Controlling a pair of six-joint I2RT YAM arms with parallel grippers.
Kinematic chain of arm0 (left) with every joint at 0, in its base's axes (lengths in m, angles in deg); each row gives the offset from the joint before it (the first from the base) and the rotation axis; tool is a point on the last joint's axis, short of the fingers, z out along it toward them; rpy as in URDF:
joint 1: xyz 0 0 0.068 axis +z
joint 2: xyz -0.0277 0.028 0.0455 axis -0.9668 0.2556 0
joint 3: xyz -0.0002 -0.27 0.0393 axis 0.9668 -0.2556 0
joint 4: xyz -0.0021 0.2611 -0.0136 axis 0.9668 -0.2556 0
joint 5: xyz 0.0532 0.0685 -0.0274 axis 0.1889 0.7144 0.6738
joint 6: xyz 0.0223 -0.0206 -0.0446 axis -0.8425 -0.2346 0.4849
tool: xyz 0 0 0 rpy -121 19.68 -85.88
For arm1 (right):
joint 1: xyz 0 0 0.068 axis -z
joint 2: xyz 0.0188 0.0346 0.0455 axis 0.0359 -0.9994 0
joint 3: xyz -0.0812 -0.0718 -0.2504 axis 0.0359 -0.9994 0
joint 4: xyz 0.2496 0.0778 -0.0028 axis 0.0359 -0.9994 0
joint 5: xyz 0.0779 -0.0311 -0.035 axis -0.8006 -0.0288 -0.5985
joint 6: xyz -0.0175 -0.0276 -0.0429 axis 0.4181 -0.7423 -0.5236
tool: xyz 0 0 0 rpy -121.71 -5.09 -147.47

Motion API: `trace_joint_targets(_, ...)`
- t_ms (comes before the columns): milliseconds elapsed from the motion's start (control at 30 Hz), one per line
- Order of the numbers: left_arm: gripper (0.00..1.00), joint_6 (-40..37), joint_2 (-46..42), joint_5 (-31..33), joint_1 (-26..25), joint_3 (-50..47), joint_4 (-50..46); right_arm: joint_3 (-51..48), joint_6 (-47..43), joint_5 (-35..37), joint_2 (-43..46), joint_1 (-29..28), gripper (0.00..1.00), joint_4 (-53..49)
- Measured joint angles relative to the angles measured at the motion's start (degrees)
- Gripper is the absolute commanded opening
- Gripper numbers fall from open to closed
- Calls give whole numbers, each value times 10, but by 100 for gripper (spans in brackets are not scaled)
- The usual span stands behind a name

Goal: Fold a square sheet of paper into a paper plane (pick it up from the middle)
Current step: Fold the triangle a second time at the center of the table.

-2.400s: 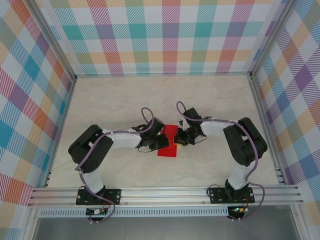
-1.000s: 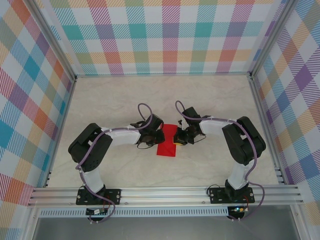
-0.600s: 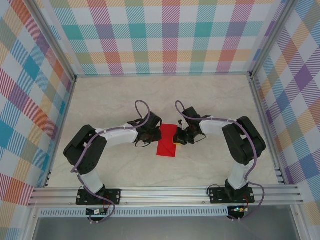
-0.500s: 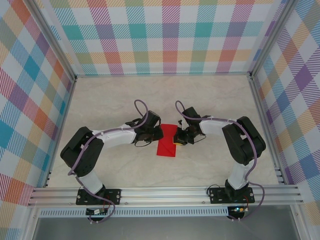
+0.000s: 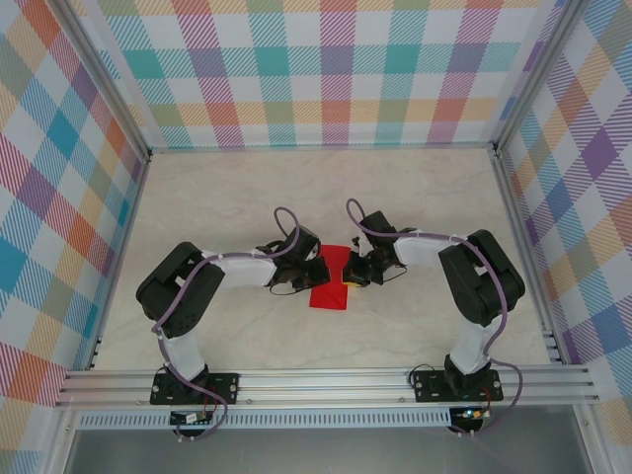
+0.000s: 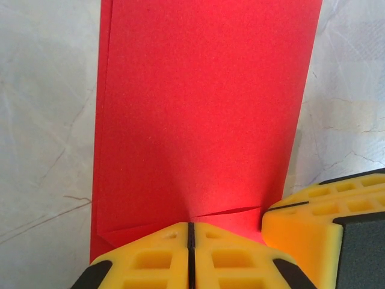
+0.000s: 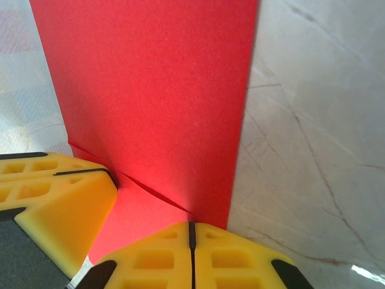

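The square sheet of paper (image 5: 332,294) lies on the table as a bright red folded rectangle, long side running away from the arms. It also shows in the left wrist view (image 6: 204,108) and the right wrist view (image 7: 150,90). My left gripper (image 5: 320,273) comes in from the left, shut, its tips (image 6: 189,224) down on the paper at the edge of a flap. From the right, my right gripper (image 5: 346,279) is shut too, its tips (image 7: 191,224) on the same flap edge near the paper's right border. I cannot tell whether either one pinches a layer.
The pale marble table (image 5: 415,197) is boxed in by plaid walls (image 5: 326,69) at the back and both sides. An aluminium rail (image 5: 326,383) with the arm bases runs along the near edge. The two grippers stand close together over the paper.
The left arm swung its elbow out and lifted off to the upper left. It has come back down to the right onto the paper, jaws closing slightly. Right arm and paper held still.
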Motion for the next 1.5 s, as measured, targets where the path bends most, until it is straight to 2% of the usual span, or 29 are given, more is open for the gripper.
trace_joint_targets(200, 8, 8, 2, 9, -3, 4, -8, 0, -5, 24, 19, -6, 8, -11)
trace_joint_targets(333, 7, 18, 3, 11, -4, 4, -8, -5, -2, 43, 74, -16, 9, -25)
trace_joint_targets(533, 7, 30, 3, 12, -4, 4, -8, -21, 21, 53, 126, -57, 8, -31)
trace_joint_targets(867, 7, 48, 4, 12, -4, 2, -3, -33, 75, 99, 125, -122, 8, -46)
trace_joint_targets(1033, 7, 54, 3, 12, -4, 0, 0, -27, 94, 114, 98, -143, 8, -46)
trace_joint_targets(1500, 7, 64, 3, 12, -4, -1, 1, -9, 119, 165, 68, -158, 7, -74)
